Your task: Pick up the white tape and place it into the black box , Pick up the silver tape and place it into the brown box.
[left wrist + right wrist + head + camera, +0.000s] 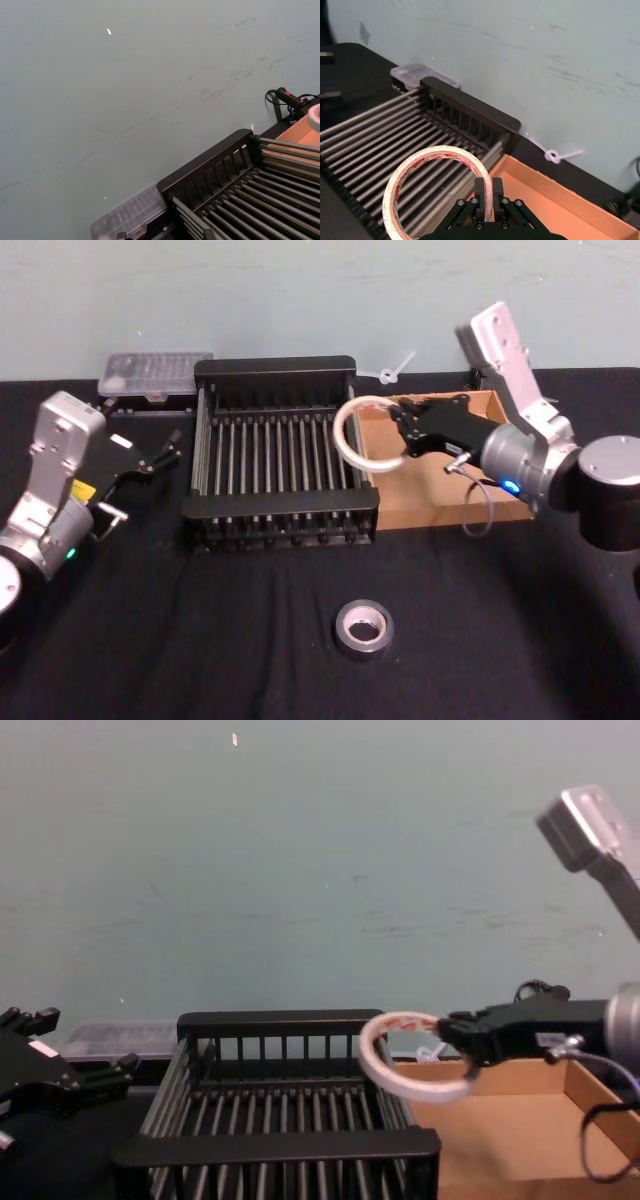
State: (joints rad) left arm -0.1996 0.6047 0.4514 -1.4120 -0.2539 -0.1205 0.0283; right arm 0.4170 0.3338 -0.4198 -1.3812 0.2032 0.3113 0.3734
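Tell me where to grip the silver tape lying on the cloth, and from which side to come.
Come straight down from above. The silver tape lies flat with its core opening upward, alone on the table, so put one pincer finger in the core and one outside, pinching the thick wall.

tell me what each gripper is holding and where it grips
The right gripper pinches the white tape by its ring wall. The left gripper holds nothing.

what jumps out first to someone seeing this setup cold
The right gripper holds the white tape by its rim in the air, over the seam between the black box and the brown box. The silver tape lies flat on the black table, nearer the robot. The left gripper waits open, left of the black box.
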